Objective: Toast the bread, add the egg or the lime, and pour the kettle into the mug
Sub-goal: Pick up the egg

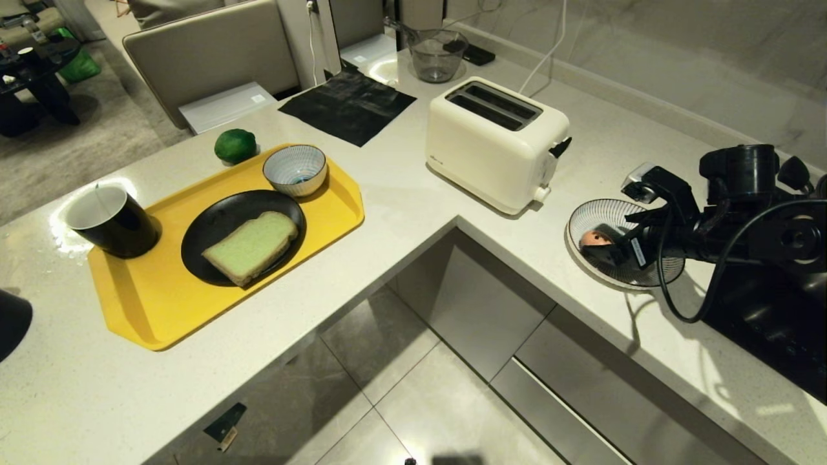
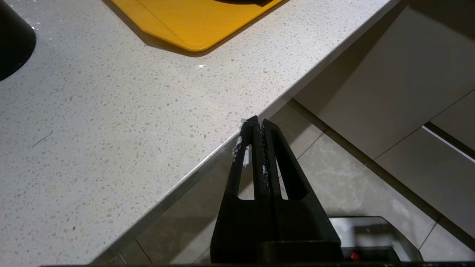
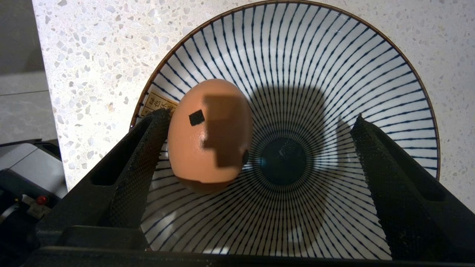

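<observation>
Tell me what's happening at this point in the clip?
The right tool hangs open over the striped bowl by the toaster, its fingers either side of the egg lying there, not yet closed on it. The bread lies on the black plate on the yellow tray; the toaster's slots are empty. The left tool is shut, at the counter edge.

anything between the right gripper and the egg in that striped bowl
Nothing visible does. The right gripper hangs open over the striped bowl, and the egg lies between its fingers, close beside one finger and well apart from the other. No object sits between the pads and the shell.
</observation>
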Motion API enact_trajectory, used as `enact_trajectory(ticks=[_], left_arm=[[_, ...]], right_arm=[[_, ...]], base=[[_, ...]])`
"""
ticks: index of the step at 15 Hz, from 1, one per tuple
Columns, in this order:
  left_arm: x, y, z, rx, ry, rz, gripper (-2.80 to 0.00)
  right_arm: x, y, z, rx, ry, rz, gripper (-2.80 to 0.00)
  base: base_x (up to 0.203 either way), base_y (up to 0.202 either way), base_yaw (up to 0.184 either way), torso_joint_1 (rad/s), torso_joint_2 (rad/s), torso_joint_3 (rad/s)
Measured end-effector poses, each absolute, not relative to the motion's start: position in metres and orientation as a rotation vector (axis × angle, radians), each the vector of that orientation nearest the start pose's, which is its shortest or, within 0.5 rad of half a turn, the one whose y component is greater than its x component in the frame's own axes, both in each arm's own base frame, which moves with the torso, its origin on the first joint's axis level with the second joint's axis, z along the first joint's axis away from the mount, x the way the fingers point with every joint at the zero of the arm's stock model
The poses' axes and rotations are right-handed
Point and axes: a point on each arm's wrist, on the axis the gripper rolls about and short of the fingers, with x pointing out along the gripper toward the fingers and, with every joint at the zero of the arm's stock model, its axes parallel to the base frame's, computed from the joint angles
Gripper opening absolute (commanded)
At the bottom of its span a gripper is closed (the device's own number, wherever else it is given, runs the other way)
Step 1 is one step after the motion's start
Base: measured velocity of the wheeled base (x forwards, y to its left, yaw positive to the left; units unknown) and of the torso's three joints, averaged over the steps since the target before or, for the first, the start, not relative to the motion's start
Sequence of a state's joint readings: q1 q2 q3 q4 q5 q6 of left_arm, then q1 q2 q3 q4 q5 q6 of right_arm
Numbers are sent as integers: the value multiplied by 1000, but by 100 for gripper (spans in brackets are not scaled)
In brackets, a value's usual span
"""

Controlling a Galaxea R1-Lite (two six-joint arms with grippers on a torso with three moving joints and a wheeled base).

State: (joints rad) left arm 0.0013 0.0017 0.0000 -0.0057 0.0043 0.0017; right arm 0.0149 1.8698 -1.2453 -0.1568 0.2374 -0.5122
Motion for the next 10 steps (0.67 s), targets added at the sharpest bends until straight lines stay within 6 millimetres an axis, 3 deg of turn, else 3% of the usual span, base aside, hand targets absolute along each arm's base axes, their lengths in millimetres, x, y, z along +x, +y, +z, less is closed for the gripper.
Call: enact_trajectory(ticks=[10], left_arm=[[-23, 0, 76, 1, -4, 5, -280]], right_arm=[[371, 11, 194, -454, 396, 382, 0]], base=[[0, 0, 0, 0, 0, 0]])
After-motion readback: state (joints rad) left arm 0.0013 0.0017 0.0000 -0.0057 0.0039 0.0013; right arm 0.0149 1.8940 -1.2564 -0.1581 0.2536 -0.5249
